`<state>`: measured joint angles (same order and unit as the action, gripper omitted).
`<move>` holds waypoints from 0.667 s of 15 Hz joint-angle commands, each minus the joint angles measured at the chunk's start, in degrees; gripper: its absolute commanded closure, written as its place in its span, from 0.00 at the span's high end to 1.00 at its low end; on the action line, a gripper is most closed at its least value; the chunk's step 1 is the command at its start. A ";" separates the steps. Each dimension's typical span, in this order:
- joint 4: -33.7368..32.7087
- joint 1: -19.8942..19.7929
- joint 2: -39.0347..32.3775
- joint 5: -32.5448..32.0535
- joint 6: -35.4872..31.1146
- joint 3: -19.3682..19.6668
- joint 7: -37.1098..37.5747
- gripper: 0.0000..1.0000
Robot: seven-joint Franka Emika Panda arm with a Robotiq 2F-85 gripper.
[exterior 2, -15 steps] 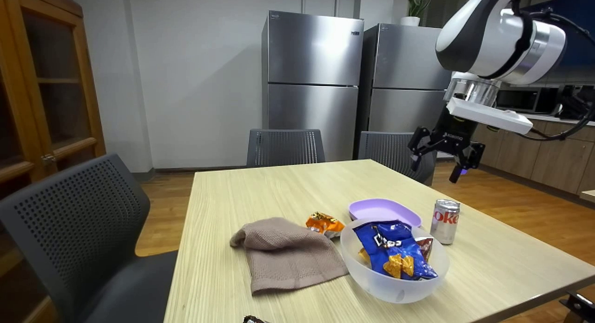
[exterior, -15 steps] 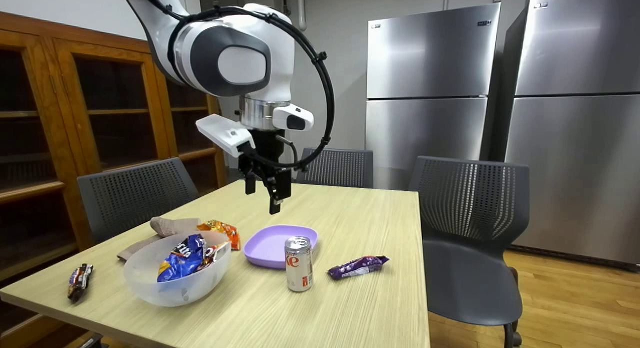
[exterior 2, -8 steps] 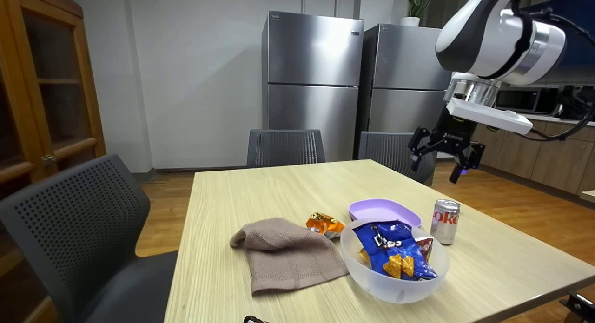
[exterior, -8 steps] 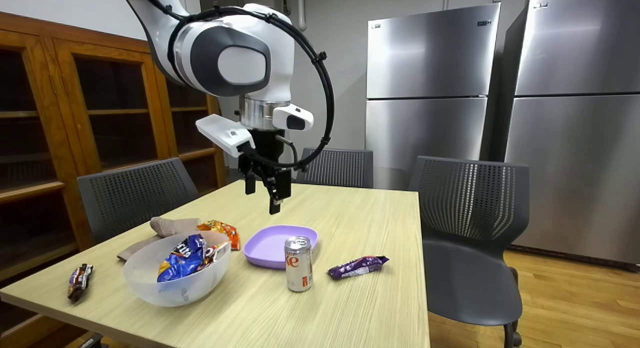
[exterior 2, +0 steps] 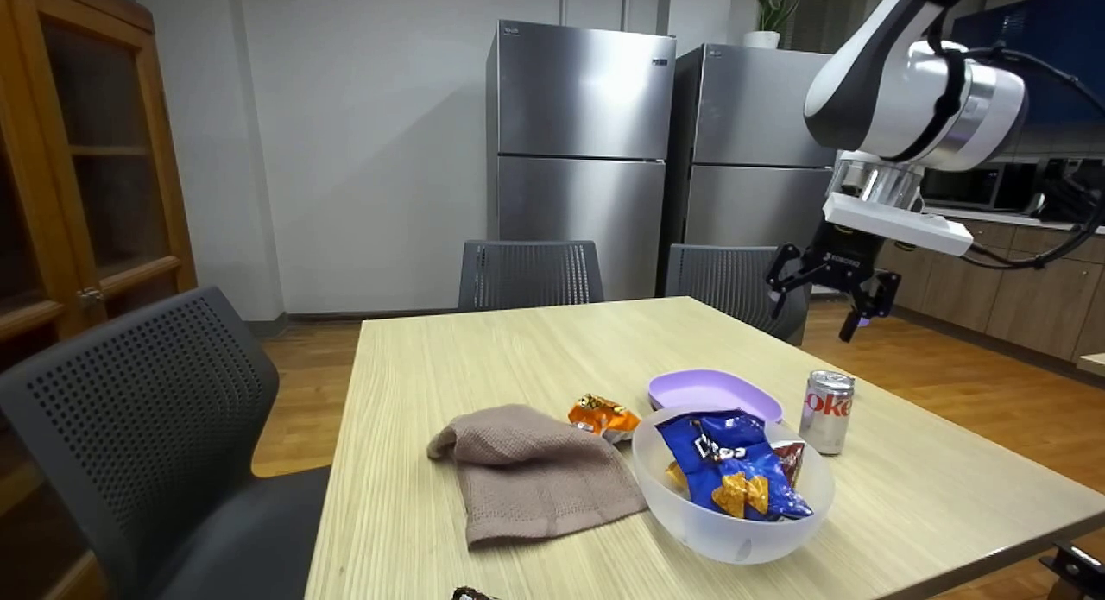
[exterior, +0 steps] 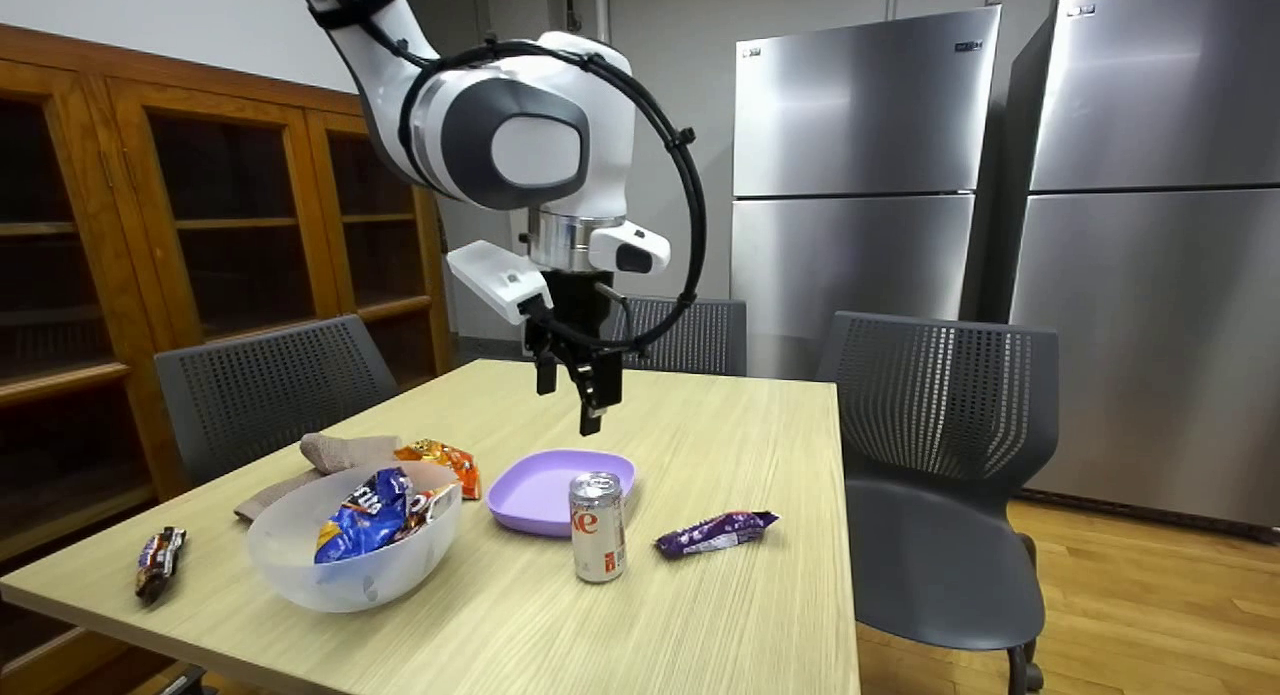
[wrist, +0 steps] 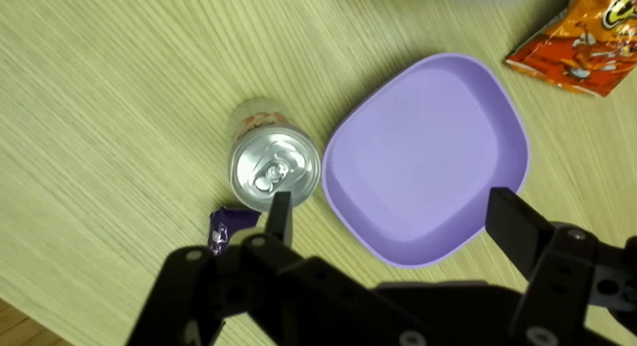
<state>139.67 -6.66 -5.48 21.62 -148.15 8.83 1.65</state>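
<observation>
1 can (wrist: 276,162), 1 plate (wrist: 423,147), 1 bowl (exterior: 335,587), 1 cloth (exterior 2: 544,479). 3 loose snack packs (exterior: 717,533), at least 2 more in the bowl. 3 chairs (exterior: 940,405) and 2 fridges (exterior: 855,265) in each exterior view. 1 potted plant (exterior 2: 763,39).

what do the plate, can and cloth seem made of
Plate: probably plastic, matte, from its even purple and smooth moulded rim. Can: metal, likely aluminium, from its shiny top and pull tab. Cloth: woven or knitted fabric, dull, from its textured surface and soft folds.
</observation>
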 commanded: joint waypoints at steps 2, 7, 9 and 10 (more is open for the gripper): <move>-9.53 -3.33 -7.95 0.68 2.45 0.12 -1.13 1.00; -18.18 -7.42 -15.69 1.00 4.90 -0.61 -3.50 1.00; -20.81 -8.67 -18.34 1.02 5.44 -0.98 -3.87 1.00; -21.75 -9.04 -19.45 0.84 5.25 -1.03 -3.61 1.00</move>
<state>123.18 -13.43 -20.69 21.81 -145.29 9.07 -0.64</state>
